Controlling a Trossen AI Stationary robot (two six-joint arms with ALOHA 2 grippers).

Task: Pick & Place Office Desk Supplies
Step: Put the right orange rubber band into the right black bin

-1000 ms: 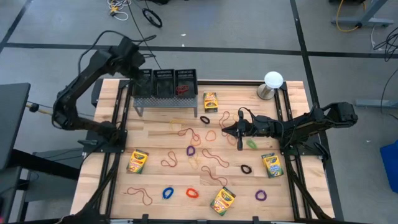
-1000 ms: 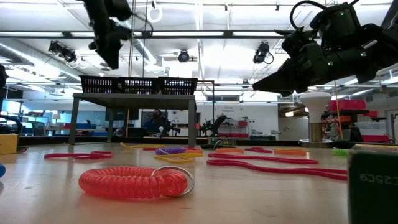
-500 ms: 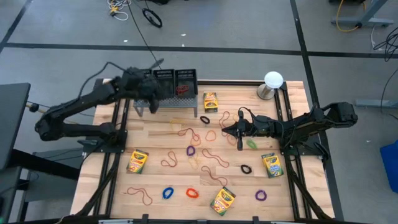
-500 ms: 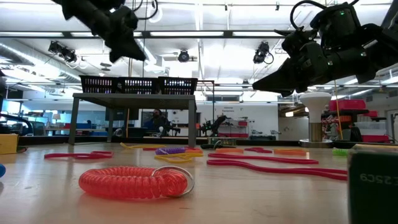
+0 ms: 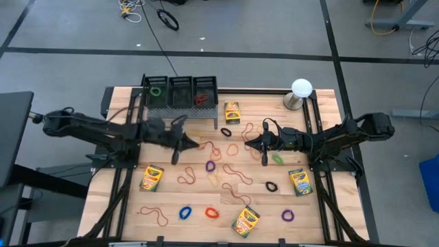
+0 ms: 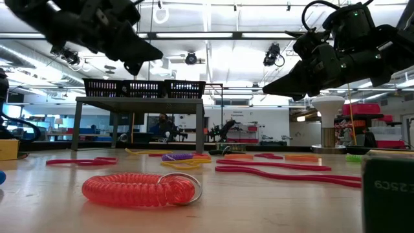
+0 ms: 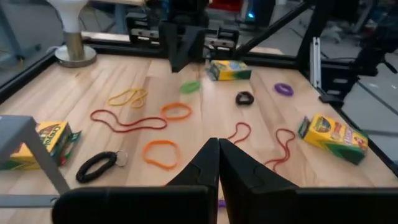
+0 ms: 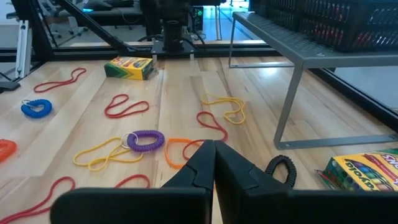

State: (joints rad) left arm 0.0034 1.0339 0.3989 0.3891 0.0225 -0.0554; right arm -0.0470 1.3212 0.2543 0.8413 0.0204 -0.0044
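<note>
High view: bands (image 5: 228, 173) lie strewn over the table (image 5: 322, 226) between four crayon boxes (image 5: 151, 177); they look limp and light, best pinched across one strand; boxes look stiff, best gripped across the narrow sides; left gripper (image 5: 176, 152) hovers mid-table, right gripper (image 5: 263, 152) just beside a green band (image 5: 277, 158).

Low view: a crayon box lies nearest, a red coil (image 6: 139, 189) just behind it; the basket rack (image 6: 142, 97) stands behind.

Left wrist view: fingers (image 7: 245, 174) pressed together, empty.

Right wrist view: fingers (image 8: 233, 167) likewise closed; a rack leg (image 8: 288, 106) crowds the black coil (image 8: 283, 169).
</note>
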